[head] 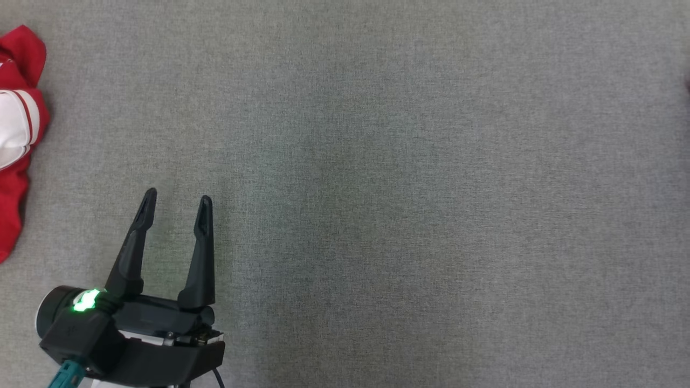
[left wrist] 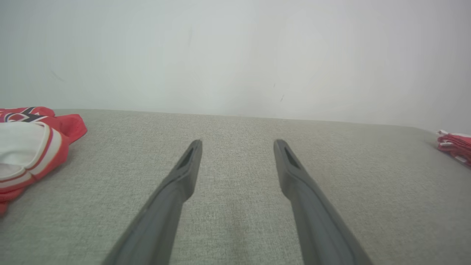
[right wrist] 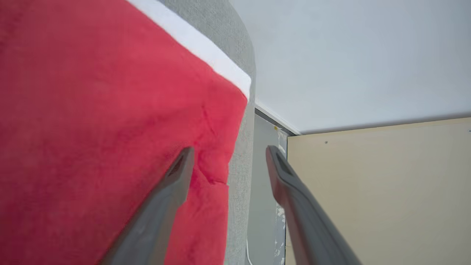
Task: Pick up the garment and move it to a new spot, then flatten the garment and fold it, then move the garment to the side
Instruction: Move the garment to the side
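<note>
Grey woven cloth covers the work surface [head: 409, 178], and its wide middle is bare. The garment [head: 16, 134] lies crumpled at the far left edge, red with a white striped panel. Part of it is cut off by the head view's frame.

A red cloth with a white band [right wrist: 92, 129] lies on the right-hand edge of the surface, under the right gripper [right wrist: 229, 148]. That gripper's fingers are spread and hold nothing. The left wrist view shows a small red-and-white pile [left wrist: 454, 145] far off to the right. I cannot tell whether it is that same cloth.

The left gripper [head: 178, 195] hovers at the near left, released, with both fingers apart and empty, pointing toward the far side.

The coming move turns on one relation: the garment lies to the left of the left gripper, with its bulk slightly farther away than the fingertips. A strip of bare grey separates the two. The left arm is plainly the nearer one, so the pick probably falls to it. That would call for a sideways reach to the left rather than a straight push forward.

The visible part of the garment runs near-to-far, roughly parallel to the fingers. Its white panel bulges to the right, toward the gripper. Which end is the collar or hem cannot be told from this heap.
</note>
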